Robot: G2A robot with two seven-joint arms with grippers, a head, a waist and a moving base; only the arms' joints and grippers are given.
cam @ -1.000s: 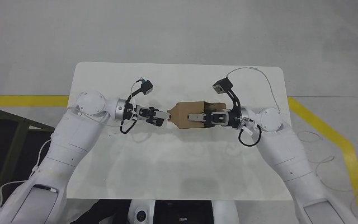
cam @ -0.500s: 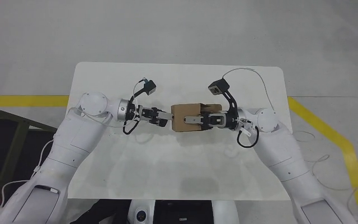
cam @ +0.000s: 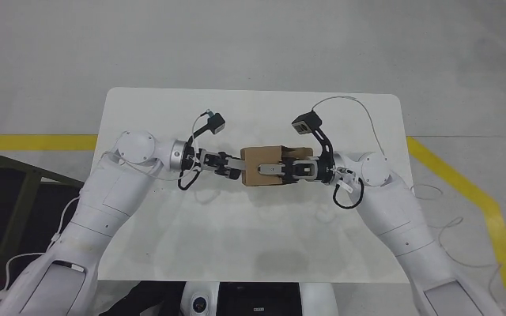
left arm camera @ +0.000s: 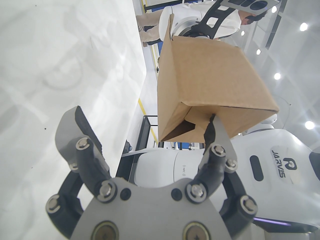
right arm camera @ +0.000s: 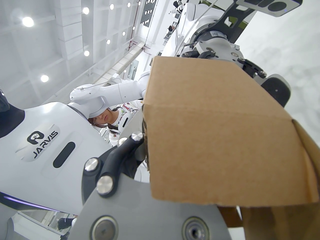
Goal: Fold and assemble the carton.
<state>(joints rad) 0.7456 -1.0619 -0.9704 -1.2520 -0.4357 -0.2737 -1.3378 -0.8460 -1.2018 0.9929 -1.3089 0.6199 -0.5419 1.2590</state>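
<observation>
- Step in hand, I think, is closing the end flaps. The carton (cam: 261, 162) already has its box shape. The end that faces the left claw (left arm camera: 145, 116) has its flaps (left arm camera: 192, 119) folded in, with a dark gap between them.
- The carton is over the middle of the bench (cam: 237, 237), between the two arms. The right claw holds it up in the air, well clear of the bench.
- The right claw (cam: 273, 168) is closed on the carton from the far end, with one finger lying over the top side.
- The left claw is wide open and holds nothing. One fingertip (left arm camera: 212, 126) touches the edge of a flap, and the other sits out to the side, away from the box.
- Next, I think, the left claw has to push the flaps flat so the gap shuts. The right claw has to hold tight so the box does not slide or turn.
- The bench is white and smooth, with a few faint marks.
- The floor (cam: 253, 39) around it is grey, with a yellow line (cam: 47, 142) on it.
- Round lights (right arm camera: 27, 21) shine on the ceiling of a big, bright room.
</observation>
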